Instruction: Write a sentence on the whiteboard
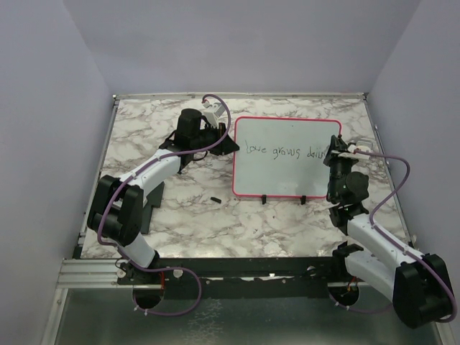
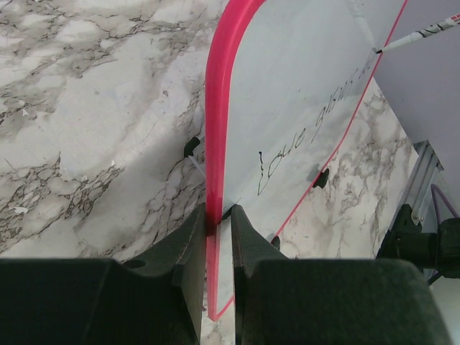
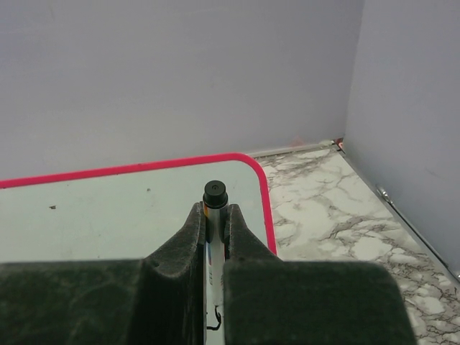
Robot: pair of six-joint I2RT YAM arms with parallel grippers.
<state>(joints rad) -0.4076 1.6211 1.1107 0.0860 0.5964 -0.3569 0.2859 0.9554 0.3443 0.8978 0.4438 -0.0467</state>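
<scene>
Left claw (image 2: 218, 220) pinches the pink left edge of the board (image 1: 287, 176), which stands upright on the marble table (image 1: 180, 215), toward its far right. Right claw (image 3: 214, 215) is clamped on a marker (image 3: 214, 192) at the board's right end, where the sentence (image 1: 284, 151) stops.
</scene>
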